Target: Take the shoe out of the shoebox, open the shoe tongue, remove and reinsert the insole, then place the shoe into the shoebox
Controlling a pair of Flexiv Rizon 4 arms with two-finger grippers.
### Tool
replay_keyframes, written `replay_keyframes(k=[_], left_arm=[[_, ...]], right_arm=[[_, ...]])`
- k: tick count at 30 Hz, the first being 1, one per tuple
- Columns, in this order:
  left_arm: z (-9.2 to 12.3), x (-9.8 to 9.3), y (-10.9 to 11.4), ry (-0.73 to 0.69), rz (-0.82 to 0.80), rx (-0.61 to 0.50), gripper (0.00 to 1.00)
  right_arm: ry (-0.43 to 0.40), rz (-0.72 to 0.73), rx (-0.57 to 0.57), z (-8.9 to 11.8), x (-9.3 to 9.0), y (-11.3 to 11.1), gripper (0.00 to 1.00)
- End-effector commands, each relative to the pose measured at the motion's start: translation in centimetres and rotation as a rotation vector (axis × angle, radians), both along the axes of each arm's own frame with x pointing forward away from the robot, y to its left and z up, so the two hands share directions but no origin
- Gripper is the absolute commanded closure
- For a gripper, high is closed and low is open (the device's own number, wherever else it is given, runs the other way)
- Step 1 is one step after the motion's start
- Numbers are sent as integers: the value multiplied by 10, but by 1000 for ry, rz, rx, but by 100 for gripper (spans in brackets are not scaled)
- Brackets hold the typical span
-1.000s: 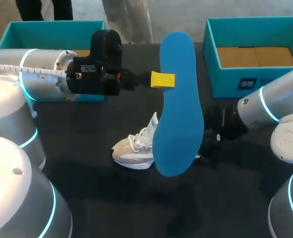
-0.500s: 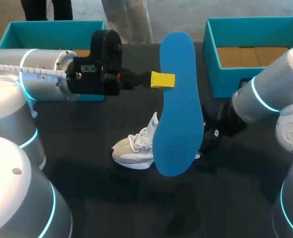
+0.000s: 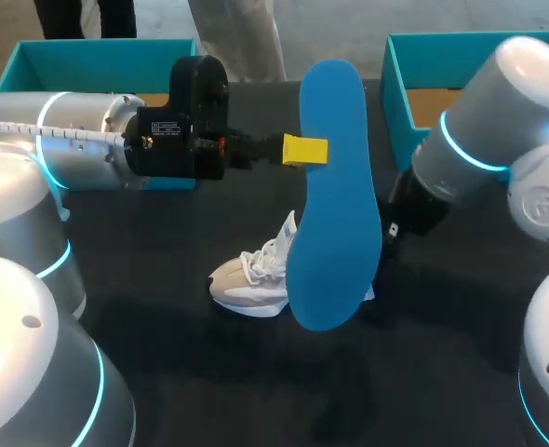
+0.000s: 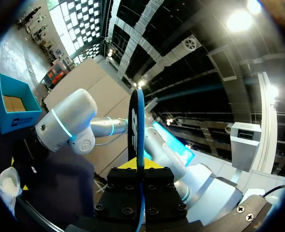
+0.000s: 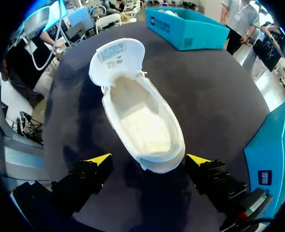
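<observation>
The insole (image 3: 335,186) is out of the shoe, so the job sits halfway through the remove-and-reinsert step. The left gripper (image 3: 304,149), coming in from the left of the head view, is clamped on the blue insole near its upper end and holds it upright on edge above the middle of the table (image 3: 163,363). The left wrist view shows the insole (image 4: 136,121) pinched edge-on between that gripper's (image 4: 138,164) yellow tips.

The white shoe (image 3: 251,279) lies on the table below centre, toe toward the left. In the right wrist view it (image 5: 142,121) lies just ahead of the right gripper (image 5: 148,159), tongue (image 5: 117,58) folded forward and the inside bare. That gripper's fingers stand wide apart on either side of the heel and appear not to touch it.

Next, I'd judge, the insole must be tilted flat, lined up toe-first with the opening and slid in, with the right gripper steadying the heel.

In the head view the insole covers the rear of the shoe and the right gripper's fingers, and only one yellow tip of the left gripper shows. Two teal boxes stand at the upper left (image 3: 98,45) and upper right (image 3: 442,39); which one is meant for the shoe I cannot tell.
</observation>
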State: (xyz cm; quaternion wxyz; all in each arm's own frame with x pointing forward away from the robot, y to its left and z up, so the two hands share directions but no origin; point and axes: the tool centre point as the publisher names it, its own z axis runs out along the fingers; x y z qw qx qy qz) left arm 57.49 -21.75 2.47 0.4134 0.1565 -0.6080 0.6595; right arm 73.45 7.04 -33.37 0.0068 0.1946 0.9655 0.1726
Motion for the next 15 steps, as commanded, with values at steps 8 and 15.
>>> replay_keyframes(k=[8, 15], left_arm=[[-1, -2, 1, 1, 3, 0, 100], [-1, -2, 1, 1, 3, 0, 100]], right_arm=[[25, 68, -242, 19, 6, 10, 0], [21, 150, -280, 27, 10, 15, 0]])
